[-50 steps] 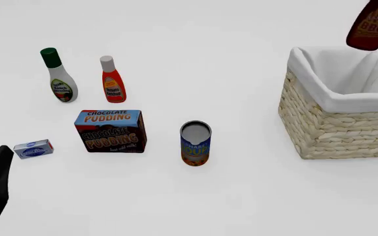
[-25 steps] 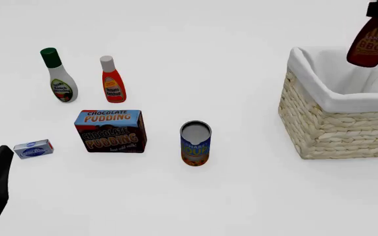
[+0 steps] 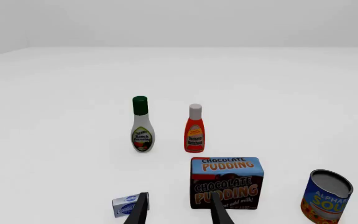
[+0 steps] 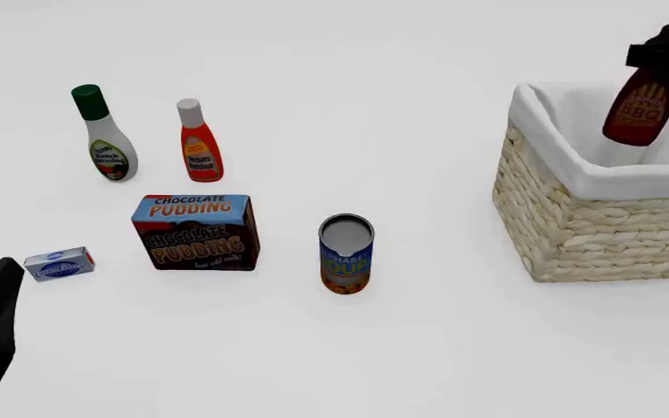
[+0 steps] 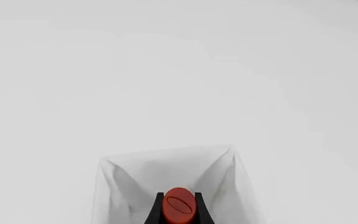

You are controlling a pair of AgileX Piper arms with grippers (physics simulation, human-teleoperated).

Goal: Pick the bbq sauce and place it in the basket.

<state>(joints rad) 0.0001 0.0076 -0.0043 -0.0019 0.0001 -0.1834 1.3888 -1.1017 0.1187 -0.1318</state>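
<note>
**Over the basket: bottle hangs base-down**

Your right claw (image 4: 665, 50) is clamped on the bbq sauce (image 4: 638, 106), long axis tilted, base pointing into the basket (image 4: 591, 222) directly below. Left claw (image 3: 177, 213), fingers apart, idles far left.

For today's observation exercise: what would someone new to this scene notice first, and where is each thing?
The big wicker basket at the table's right, with the bbq sauce hanging tilted over its opening, held by the right gripper. Next, the chocolate pudding box left of centre, with the soup can to its right.
</note>
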